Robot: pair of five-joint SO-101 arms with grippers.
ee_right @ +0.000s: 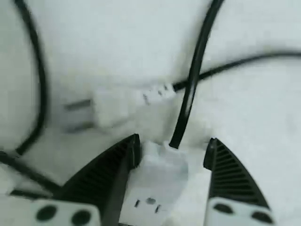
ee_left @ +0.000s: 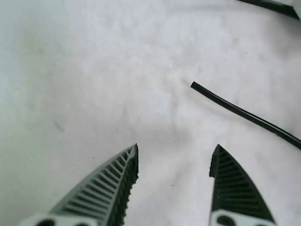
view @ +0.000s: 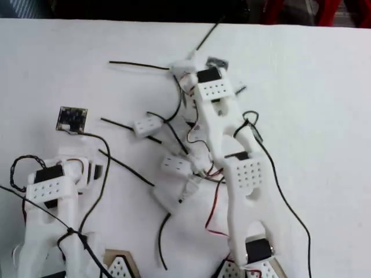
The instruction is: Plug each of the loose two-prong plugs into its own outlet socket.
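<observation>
My right gripper is open, its fingers either side of a white outlet socket with a black cable leaving it. The socket touches one finger; a gap shows at the other. Just beyond lies a white two-prong plug, prongs pointing away from its cable. In the high view this arm stretches to the far middle of the table, gripper over a white connector. Other white connectors lie mid-table among black cables. My left gripper is open over bare table near a loose cable end.
A small square circuit board lies at the left, wired toward the left arm. Red and black wires trail beside the right arm. The white table is bare on the right and far left.
</observation>
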